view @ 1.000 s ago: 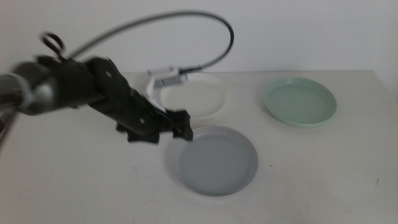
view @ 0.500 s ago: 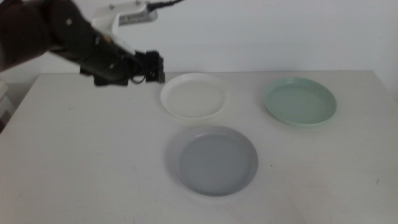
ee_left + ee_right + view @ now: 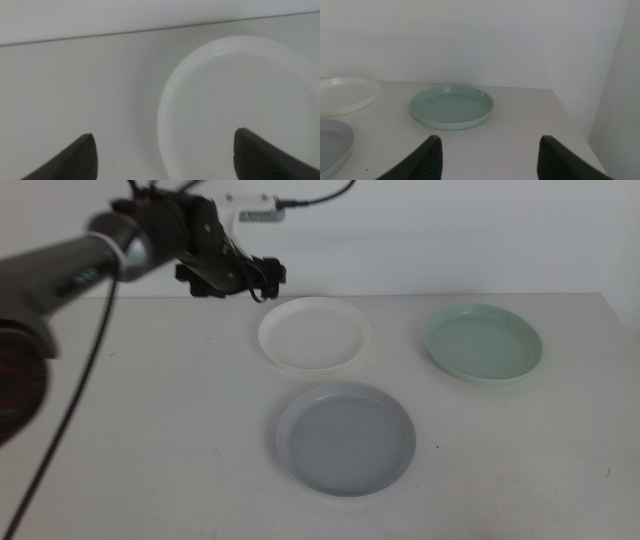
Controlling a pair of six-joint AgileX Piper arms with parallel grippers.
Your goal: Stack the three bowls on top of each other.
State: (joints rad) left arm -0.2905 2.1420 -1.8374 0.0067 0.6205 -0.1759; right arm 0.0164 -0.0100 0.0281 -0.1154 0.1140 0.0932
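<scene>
surface: white table [image 3: 150, 440]
far edge, middle: white bowl [image 3: 314, 333]
far right corner: mint green bowl [image 3: 483, 343]
centre, nearer front: grey bowl [image 3: 346, 438]

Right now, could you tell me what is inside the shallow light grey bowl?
Nothing shows inside the shallow light grey bowl; its whole floor is in view. The table under it is covered. The left gripper hovers open beside the white bowl.

Readable text: none.
White tag on the left arm [image 3: 250, 213]: dark marks, too blurred to read.
Bowls: no print or labels visible.
</scene>
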